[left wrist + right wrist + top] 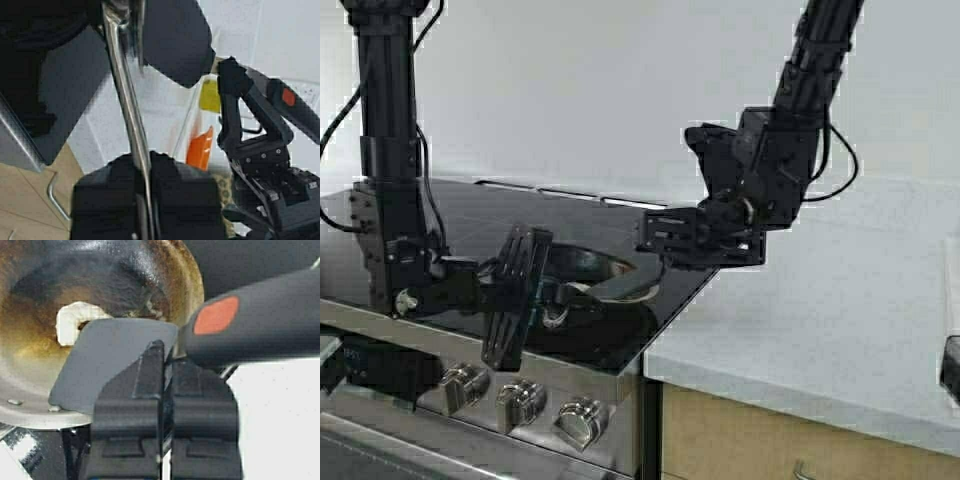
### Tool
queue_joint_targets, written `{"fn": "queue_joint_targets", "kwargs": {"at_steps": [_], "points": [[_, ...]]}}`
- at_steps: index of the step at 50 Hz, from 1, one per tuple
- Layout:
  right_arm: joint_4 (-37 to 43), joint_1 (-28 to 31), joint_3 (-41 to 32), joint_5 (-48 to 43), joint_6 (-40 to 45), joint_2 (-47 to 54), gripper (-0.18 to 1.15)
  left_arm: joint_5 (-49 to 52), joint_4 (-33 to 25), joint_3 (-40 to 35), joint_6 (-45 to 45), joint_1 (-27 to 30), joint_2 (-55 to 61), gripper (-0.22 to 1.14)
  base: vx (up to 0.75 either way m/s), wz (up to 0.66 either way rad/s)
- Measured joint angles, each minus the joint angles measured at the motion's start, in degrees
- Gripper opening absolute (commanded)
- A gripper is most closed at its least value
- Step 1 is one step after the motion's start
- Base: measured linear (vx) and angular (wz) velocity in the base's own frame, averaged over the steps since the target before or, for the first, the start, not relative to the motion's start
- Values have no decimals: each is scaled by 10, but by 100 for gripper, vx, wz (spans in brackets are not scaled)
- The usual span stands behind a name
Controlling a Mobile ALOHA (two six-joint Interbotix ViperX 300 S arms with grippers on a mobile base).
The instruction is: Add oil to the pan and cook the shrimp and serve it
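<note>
Seen only from right wrist: pale curved shrimp [75, 320] in browned round steel pan [30, 365], beside grey spatula [107, 360] (handle clamped in right pincer [162, 365]). Left pincer [142, 175] clamped on pan handle [125, 95]; overhead, pan partly hidden.

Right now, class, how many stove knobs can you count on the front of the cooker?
3. The knobs sit in a row on the steel front panel below the pan: left knob, middle knob, right knob. Others may be hidden behind the left gripper.

My left end effector [142, 172] is clamped on the pan's steel handle [125, 90]. Beyond it I see the right end effector [260, 160] (gripping a dark tool with a red dot), the oil [210, 95], and something orange [200, 147].
</note>
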Motion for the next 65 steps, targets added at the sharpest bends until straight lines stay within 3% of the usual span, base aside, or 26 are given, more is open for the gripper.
{"fn": "queue_joint_targets", "kwargs": {"at_steps": [14, 34, 44, 65], "points": [[45, 0, -23, 6, -1, -17, 8, 0, -1, -1, 0, 1, -1, 3, 0, 0], [39, -64, -68, 50, -4, -33, 8, 0, 1, 0, 0, 7, -1, 3, 0, 0], [28, -62, -107, 85, -4, 2, 8, 0, 12, 2, 0, 3, -1, 3, 0, 0], [18, -79, -122, 94, -7, 26, 8, 3, 18, 4, 0, 3, -1, 3, 0, 0]]}}
